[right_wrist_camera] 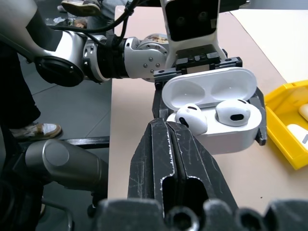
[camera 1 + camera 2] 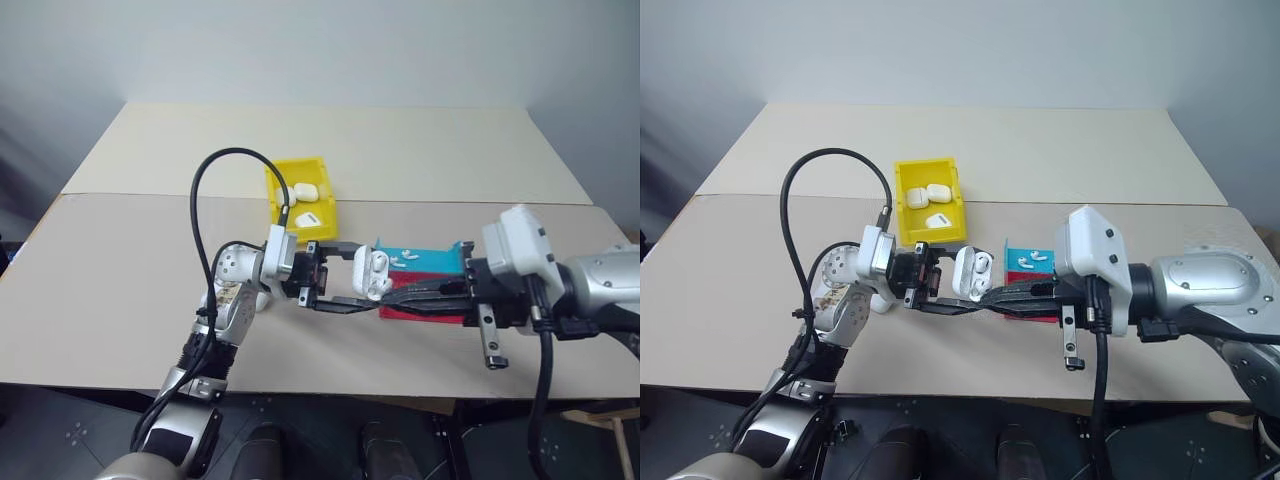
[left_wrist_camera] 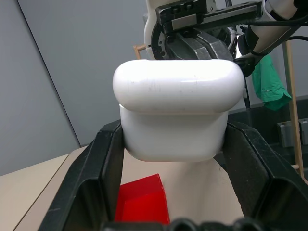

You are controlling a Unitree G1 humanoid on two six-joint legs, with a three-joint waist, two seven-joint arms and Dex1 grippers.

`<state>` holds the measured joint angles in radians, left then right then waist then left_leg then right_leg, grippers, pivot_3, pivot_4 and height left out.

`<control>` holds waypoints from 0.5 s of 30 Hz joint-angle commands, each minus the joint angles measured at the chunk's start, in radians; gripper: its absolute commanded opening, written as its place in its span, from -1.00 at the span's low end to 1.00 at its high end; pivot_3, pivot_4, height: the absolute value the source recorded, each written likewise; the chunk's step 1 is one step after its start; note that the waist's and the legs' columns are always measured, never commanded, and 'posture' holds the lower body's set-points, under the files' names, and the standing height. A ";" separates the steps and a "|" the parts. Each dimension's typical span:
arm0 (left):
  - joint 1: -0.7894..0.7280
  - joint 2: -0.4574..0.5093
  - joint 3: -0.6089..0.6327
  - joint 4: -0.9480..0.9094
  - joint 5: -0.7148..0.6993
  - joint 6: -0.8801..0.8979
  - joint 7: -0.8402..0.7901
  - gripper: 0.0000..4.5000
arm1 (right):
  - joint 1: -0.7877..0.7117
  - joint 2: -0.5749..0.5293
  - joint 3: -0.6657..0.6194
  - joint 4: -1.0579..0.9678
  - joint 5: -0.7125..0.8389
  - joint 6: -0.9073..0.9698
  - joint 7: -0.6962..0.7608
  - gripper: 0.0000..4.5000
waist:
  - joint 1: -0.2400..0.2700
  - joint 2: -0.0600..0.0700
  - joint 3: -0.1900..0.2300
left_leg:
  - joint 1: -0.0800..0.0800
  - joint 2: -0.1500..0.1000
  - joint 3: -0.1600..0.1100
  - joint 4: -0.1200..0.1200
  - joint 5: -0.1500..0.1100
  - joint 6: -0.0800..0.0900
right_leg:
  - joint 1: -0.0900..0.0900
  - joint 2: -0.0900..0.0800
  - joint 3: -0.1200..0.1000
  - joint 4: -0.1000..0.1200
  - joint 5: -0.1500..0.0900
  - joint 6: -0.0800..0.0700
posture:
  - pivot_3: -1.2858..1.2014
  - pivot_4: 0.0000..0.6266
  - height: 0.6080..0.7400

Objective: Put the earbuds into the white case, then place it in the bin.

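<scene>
The left gripper [image 2: 335, 275] holds the open white case [image 2: 370, 273] above the table's front edge [image 2: 300, 385], two earbuds [image 1: 233, 112] inside. The right gripper [image 1: 174, 126], pressed shut, touches one. The bin [image 2: 276, 195] sits behind, the blue tray [image 2: 440, 260] beside.

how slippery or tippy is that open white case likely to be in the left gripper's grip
Probably slippery: the white case is glossy with rounded edges, and the left gripper pinches only its lower half. It looks stiff, hard plastic. With the lid open and one earbud still askew, a knock from the shut right gripper could likely twist it.
</scene>
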<state>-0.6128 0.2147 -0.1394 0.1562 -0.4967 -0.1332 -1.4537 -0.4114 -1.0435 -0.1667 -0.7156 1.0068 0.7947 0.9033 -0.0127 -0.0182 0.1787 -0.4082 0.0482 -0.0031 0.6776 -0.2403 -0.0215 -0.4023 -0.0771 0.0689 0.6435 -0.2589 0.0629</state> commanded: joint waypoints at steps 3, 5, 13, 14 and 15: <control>-0.008 -0.001 -0.002 -0.028 -0.007 -0.017 0.000 0.23 | -0.005 -0.002 -0.017 -0.005 -0.008 -0.015 0.002 -0.98 | 0.000 0.000 0.000 | 0.000 0.000 0.000 0.000 0.000 0.000 | 0.000 0.000 0.000 0.000 0.000 0.000 | 0.03 -0.52 1.00; -0.008 -0.002 -0.002 -0.028 -0.006 -0.018 0.001 0.23 | -0.001 -0.005 -0.022 -0.009 -0.005 -0.017 0.011 -0.98 | 0.000 0.000 0.000 | 0.000 0.000 0.000 0.000 0.000 0.000 | 0.000 0.000 0.000 0.000 0.000 0.000 | 0.03 -0.52 1.00; -0.009 -0.003 -0.002 -0.029 -0.006 -0.021 0.002 0.23 | 0.029 -0.024 -0.034 -0.032 -0.023 -0.032 0.052 -0.98 | 0.000 0.000 0.000 | 0.000 0.000 0.000 0.000 0.000 0.000 | 0.000 0.000 0.000 0.000 0.000 0.000 | 0.03 -0.52 1.00; -0.009 -0.003 -0.001 -0.029 -0.007 -0.020 0.002 0.23 | 0.033 -0.026 -0.035 -0.031 -0.030 -0.033 0.056 -0.98 | 0.000 0.000 0.000 | 0.000 0.000 0.000 0.000 0.000 0.000 | 0.000 0.000 0.000 0.000 0.000 0.000 | 0.03 -0.52 1.00; -0.010 -0.002 0.000 -0.028 -0.007 -0.020 0.001 0.23 | 0.033 -0.028 -0.034 -0.028 -0.035 -0.032 0.055 -0.98 | 0.000 0.000 0.000 | 0.000 0.000 0.000 0.000 0.000 0.000 | 0.000 0.000 0.000 0.000 0.000 0.000 | 0.03 -0.52 1.00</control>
<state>-0.6128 0.2144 -0.1425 0.1562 -0.4951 -0.1334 -1.4543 -0.3762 -1.0584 -0.1703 -0.7286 0.9821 0.7894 0.9531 -0.0128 -0.0182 0.1787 -0.4081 0.0482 -0.0032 0.6777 -0.2403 -0.0215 -0.4023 -0.0771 0.0688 0.6436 -0.2589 0.0629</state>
